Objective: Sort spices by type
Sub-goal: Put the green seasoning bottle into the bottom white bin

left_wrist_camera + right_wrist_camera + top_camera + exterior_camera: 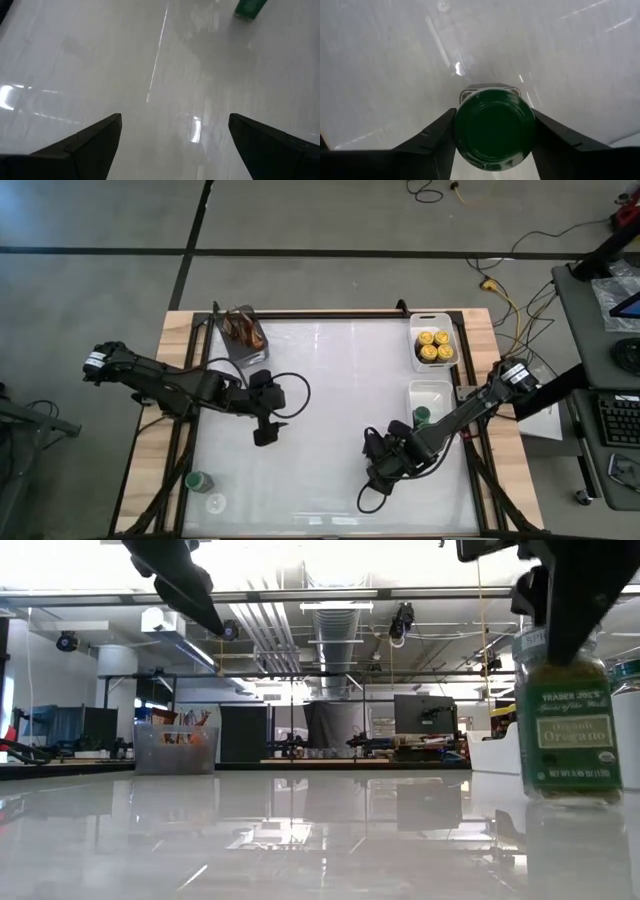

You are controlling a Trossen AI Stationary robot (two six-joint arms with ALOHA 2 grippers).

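Overhead, four yellow-lidded jars (434,345) (one tray (432,319)), right claw (494,131) clamped on green-lidded jar (494,128), left claw (175,137) wide open, empty.

— What does the label say on the green-lidded jar (567,712) between my right fingers?
— "TRADER JOE'S", then "Organic Oregano".
— Anything else readable?
— The smaller print I can't make out.

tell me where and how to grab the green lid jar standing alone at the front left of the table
Grip the green-lidded jar across its round lid and neck, coming straight down from above. It stands upright with open table around it, only a flat, whitish disc close beside it. The left gripper, open, is likely nearest; the right gripper is closing on another green jar.
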